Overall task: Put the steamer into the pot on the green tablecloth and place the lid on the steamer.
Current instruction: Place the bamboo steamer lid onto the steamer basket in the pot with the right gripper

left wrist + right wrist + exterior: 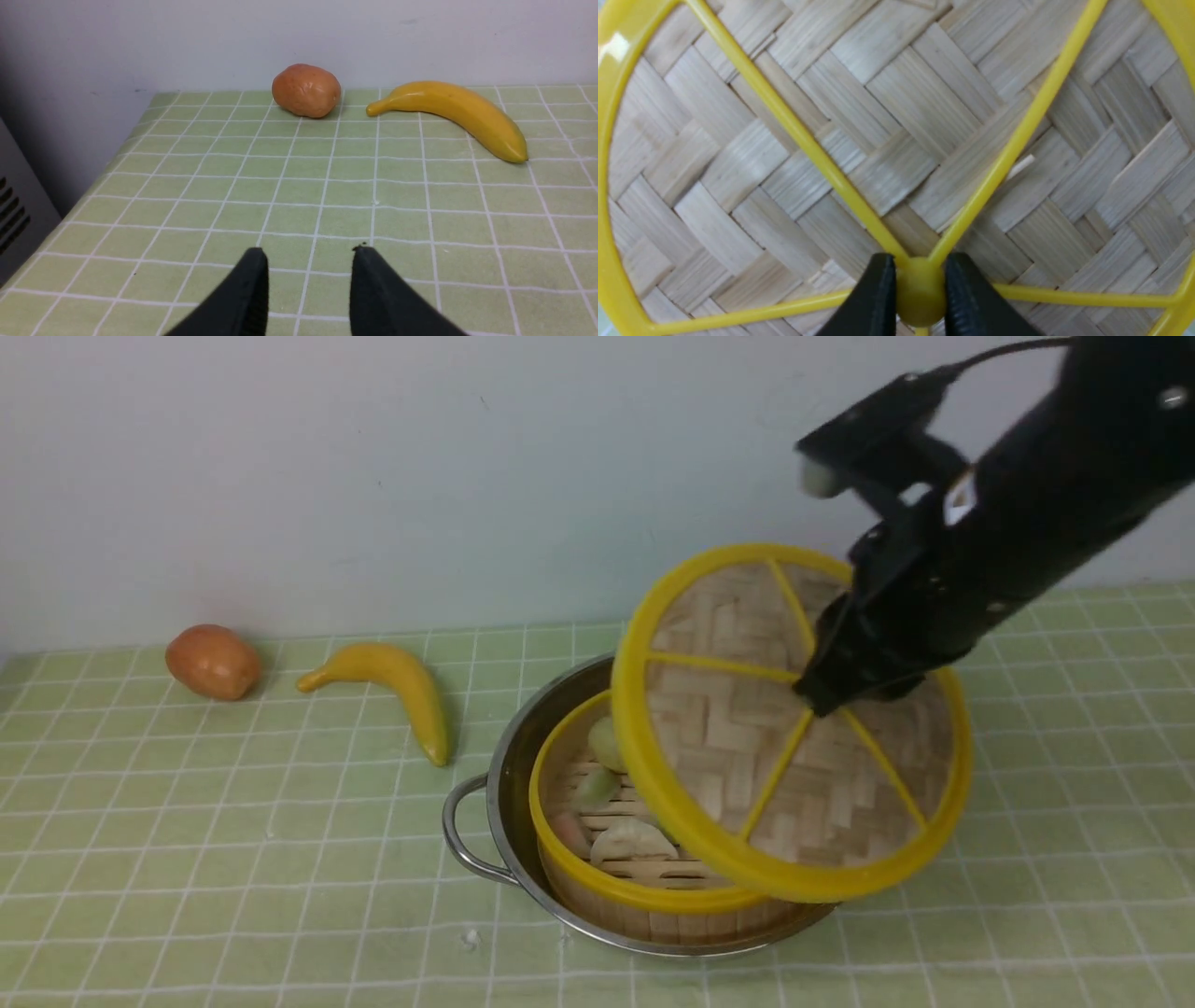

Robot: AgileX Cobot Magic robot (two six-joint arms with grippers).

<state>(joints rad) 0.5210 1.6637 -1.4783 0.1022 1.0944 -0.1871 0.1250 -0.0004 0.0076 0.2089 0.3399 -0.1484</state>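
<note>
- The left gripper (309, 254) hangs low over the green tablecloth (327, 186) on the robot's left. Its fingers are parted with nothing between them. It is well apart from the pot, which probably serves to leave the other arm room.
- The pot (509, 756) rests on the cloth at near centre, one looped handle pointing left. The steamer (579, 873) sits inside it with its yellow rim above the steel edge. Toy buns and dumplings (635, 845) show on the slats, so the first half of the task looks done.
- The lid (747, 737) hangs over the steamer, tilted, with its near edge low and its far edge raised. It is offset to the right, so the basket's left part is uncovered. Whether the low edge touches the steamer rim cannot be told.
- The right gripper (920, 261) has its fingers clamped on the centre knob (920, 298). That is the lid's one raised handhold, and pinching it at the middle keeps the disc balanced. Seating the lid seems to need a shift left and some levelling.
- Farthest back, a banana (401, 681) and a brown-orange fruit (213, 661) lie near the wall (373, 476), apart from the pot and outside the task.
</note>
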